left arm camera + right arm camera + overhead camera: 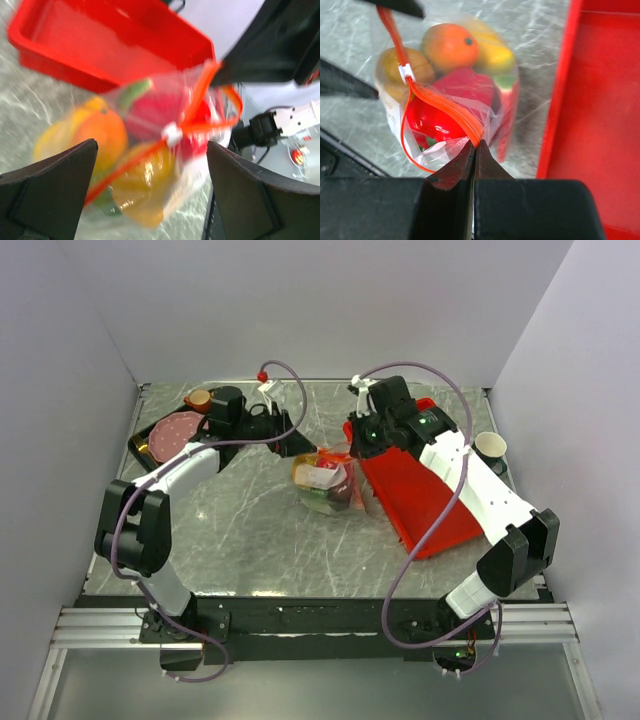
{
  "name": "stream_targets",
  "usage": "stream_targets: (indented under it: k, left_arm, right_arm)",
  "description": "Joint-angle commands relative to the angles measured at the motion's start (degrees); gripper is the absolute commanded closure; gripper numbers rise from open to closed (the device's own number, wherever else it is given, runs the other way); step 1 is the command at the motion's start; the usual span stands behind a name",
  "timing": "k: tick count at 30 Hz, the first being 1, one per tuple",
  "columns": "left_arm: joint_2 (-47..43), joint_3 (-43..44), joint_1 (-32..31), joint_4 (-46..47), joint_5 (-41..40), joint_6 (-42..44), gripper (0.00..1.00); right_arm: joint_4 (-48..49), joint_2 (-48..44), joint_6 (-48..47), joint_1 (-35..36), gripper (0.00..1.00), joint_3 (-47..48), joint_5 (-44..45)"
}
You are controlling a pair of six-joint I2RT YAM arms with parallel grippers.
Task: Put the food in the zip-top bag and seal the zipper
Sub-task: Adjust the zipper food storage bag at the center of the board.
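Note:
The zip-top bag (325,485) lies mid-table, holding the food: an orange (450,47), a yellow fruit (492,56), a red piece (435,120) and another yellowish fruit (390,67). My right gripper (474,145) is shut on one end of the orange-red zipper (445,107); it is also in the top view (352,452). The white slider (406,73) sits partway along the strip, and the mouth gapes between slider and right gripper. My left gripper (151,145) is wide open, its fingers on either side of the bag (150,165) near the slider (171,133). That view is blurred.
A red rectangular tray (415,502) lies right beside the bag, under my right arm. A black tray with a pink plate (175,432) and a brown cup (200,398) sits at the far left. A mug stands at the right edge.

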Motion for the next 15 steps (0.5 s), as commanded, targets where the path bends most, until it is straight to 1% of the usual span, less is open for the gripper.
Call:
stream_targets:
  k: [1, 3, 8, 9, 13, 14, 15]
  left_arm:
    - [0.63, 1.58, -2.1, -6.44, 2.2, 6.17, 0.07]
    - [0.72, 1.32, -2.37, -5.22, 2.64, 5.21, 0.14]
    - [-0.68, 0.18, -2.46, -3.36, 2.99, 3.89, 0.24]
    - [-0.86, 0.0, -2.46, -3.1, 2.82, 3.63, 0.3]
    - [-1.39, -0.26, -2.46, -3.09, 2.2, 3.63, 0.41]
    - [-1.48, -0.18, -2.55, -3.1, 2.2, 3.63, 0.45]
    - [-1.48, -0.18, -2.46, -3.18, 1.94, 3.54, 0.51]
  right_arm:
    - [0.07, -1.78, -1.32, -1.19, 0.99, -0.02, 3.5]
    - [0.59, -1.78, -1.23, -1.72, 0.99, -0.19, 2.8]
    - [0.95, -1.78, -1.32, -1.89, 0.98, -0.45, 2.97]
    - [0.95, -1.52, -1.41, -1.98, 0.98, -0.54, 2.97]
    - [0.95, -1.26, -1.23, -2.16, 0.98, -0.28, 3.15]
    - [1.12, -1.26, -1.06, -2.16, 0.98, -0.28, 3.41]
    - [1.3, -1.34, -0.97, -2.25, 0.97, -0.37, 3.5]
